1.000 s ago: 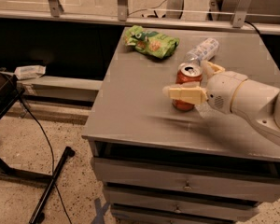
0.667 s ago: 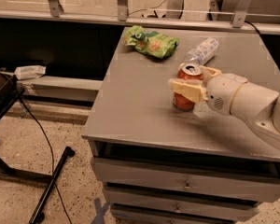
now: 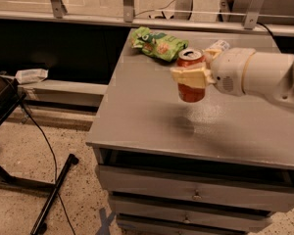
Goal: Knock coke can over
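Note:
The coke can (image 3: 191,93) is red-orange with a silver top. It is upright and held in the air above the grey table (image 3: 147,111); its shadow falls on the tabletop below. My gripper (image 3: 188,76) reaches in from the right. Its cream fingers (image 3: 183,76) are closed around the can's middle. The white arm extends to the right edge of the view.
A green chip bag (image 3: 157,43) lies at the table's back left. A clear plastic bottle (image 3: 218,46) lies behind the gripper, mostly hidden. Drawers sit below the tabletop. A black stand and cable stand on the floor at left.
The gripper has closed on the coke can and lifted it off the table. The can stood on the tabletop before.

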`<action>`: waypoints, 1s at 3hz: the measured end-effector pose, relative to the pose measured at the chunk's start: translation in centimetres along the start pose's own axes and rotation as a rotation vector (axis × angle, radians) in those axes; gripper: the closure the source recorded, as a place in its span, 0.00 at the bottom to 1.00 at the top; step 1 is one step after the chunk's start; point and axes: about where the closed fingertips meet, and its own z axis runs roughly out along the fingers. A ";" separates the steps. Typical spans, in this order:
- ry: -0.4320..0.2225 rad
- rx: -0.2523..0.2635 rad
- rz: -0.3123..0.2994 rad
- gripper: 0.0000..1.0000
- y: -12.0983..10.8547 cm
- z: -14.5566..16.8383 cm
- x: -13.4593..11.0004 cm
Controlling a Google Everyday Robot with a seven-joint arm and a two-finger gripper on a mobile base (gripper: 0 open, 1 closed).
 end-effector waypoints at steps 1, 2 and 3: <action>0.177 -0.040 -0.115 1.00 -0.7 -0.6 -4.3; 0.344 -0.046 -0.109 1.00 -3.6 -0.5 -3.9; 0.501 -0.104 -0.106 1.00 -6.0 3.4 -2.0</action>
